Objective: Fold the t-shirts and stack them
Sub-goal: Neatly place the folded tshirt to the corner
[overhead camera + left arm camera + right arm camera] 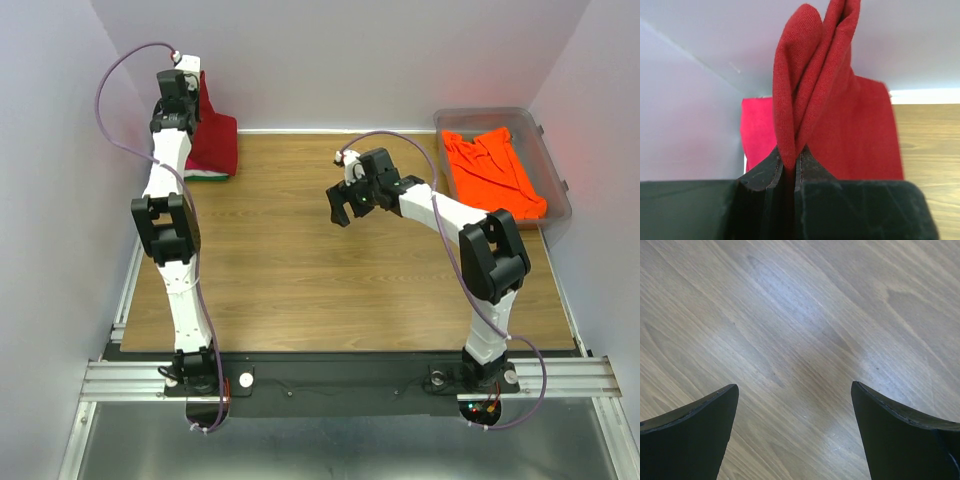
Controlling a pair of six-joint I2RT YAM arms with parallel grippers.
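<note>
My left gripper (192, 88) is raised at the far left corner, shut on a pinched fold of the dark red t-shirt (212, 135). In the left wrist view the red cloth (810, 95) rises from between my shut fingers (816, 167), and the rest hangs down to the table. Under the red shirt in the top view lie edges of a white and a green shirt (212, 178). A hot pink shirt (756, 132) shows behind the red one. A bright orange t-shirt (495, 170) lies in the tub. My right gripper (342, 212) is open and empty above bare wood (795, 365).
A clear plastic tub (553, 170) stands at the far right of the wooden table (330, 290). White walls close in the back and both sides. A metal rail (340, 380) runs along the near edge by the arm bases.
</note>
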